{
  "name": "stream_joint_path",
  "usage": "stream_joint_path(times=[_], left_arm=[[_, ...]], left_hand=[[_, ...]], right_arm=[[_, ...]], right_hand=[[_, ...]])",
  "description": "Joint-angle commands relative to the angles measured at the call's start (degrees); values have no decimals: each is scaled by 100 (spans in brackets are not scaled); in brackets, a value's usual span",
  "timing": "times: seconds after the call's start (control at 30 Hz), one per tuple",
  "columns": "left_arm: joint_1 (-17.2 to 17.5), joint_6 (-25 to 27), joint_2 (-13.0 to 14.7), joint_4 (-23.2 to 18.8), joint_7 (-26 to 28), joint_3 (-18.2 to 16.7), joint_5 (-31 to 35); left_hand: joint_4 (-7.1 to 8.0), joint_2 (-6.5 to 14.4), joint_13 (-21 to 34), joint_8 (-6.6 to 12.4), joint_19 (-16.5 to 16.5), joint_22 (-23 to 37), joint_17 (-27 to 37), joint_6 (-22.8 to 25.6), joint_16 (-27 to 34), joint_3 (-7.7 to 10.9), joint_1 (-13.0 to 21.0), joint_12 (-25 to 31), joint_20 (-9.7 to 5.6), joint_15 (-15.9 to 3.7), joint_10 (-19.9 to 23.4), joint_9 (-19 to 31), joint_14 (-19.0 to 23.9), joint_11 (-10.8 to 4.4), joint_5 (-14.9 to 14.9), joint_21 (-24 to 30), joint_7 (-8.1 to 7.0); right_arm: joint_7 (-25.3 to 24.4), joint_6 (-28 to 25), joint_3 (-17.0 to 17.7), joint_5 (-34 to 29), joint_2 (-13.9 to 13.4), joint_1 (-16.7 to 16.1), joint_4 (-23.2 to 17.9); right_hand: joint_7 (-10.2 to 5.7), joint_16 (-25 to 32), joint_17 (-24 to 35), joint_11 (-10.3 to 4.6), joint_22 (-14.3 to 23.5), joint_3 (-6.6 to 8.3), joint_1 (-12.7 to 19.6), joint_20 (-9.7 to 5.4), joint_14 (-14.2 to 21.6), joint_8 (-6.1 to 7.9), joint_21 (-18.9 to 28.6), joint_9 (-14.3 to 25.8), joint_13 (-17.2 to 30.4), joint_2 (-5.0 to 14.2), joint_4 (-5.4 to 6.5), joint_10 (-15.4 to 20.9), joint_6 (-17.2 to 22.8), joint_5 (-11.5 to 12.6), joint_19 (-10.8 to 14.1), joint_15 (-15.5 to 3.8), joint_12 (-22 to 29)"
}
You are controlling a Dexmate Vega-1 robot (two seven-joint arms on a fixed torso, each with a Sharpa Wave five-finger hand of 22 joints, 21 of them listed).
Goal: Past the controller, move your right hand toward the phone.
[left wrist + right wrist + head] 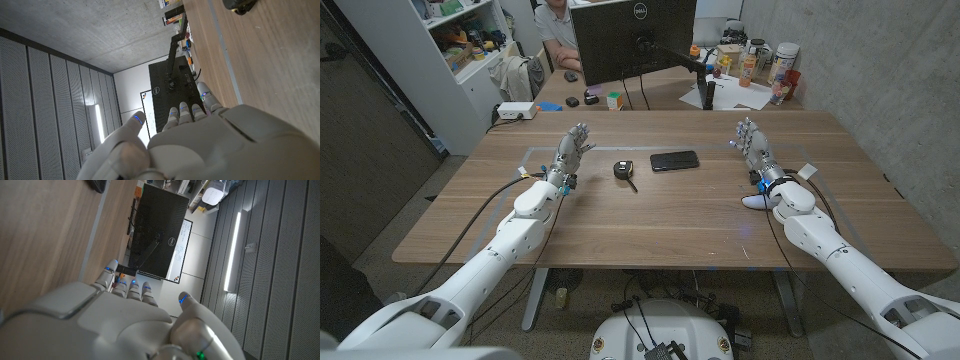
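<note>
The black phone (674,160) lies flat near the middle of the wooden table (650,225). To its left sits a small black controller (624,170) with a short strap. My right hand (756,150) stands at the right side of the table, fingers apart and pointing away from me, holding nothing, well to the right of the phone. My left hand (567,156) stands the same way left of the controller, also empty. A dark edge of the phone (97,184) shows beyond my right hand (125,325). The controller (240,5) shows past my left hand (200,145).
A small white object (753,203) lies on the table by my right wrist. Behind the table stand a black monitor (632,40), bottles and cups (760,65), a colour cube (614,100) and a white box (515,111). A person (558,30) sits behind the monitor.
</note>
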Motion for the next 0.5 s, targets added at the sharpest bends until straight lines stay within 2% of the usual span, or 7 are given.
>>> stream_joint_path(times=[0.03, 0.13, 0.5], left_arm=[[-75, -8, -41, 122, -46, 21, -8], [-96, -10, -53, 157, -57, 23, -12], [-233, -14, -119, 357, -127, 58, -3]], left_hand=[[-13, 501, 18, 32, -905, 20, 7, 1, 34, 36, 21, 27, 30, -1, -26, 22, -85, 4, 24, 36, -12], [-13, 500, 18, 32, -901, 20, 6, 3, 33, 36, 20, 27, 30, -2, -27, 22, -87, 4, 24, 37, -6], [-13, 501, 18, 30, -893, 20, 6, 4, 32, 38, 19, 25, 27, -1, -32, 22, -90, 9, 25, 35, -8]], right_arm=[[-151, 46, -107, -296, -57, 15, -212], [-107, 115, -151, -343, -19, 59, -197], [100, 358, -334, -456, 223, 305, -36]], right_hand=[[-85, 13, -5, 38, 15, -15, 187, 268, 120, 52, -59, 21, 23, 211, -192, 79, 31, -80, 61, 156, 40], [-93, 3, -6, 68, 15, -24, 236, 285, 152, 52, -76, 20, 25, 152, -261, 137, 48, -114, 95, 218, 55], [-44, -20, -6, 95, 13, -34, 334, 291, 199, 49, -108, 19, 29, 63, -396, 231, 76, -184, 181, 266, 74]])
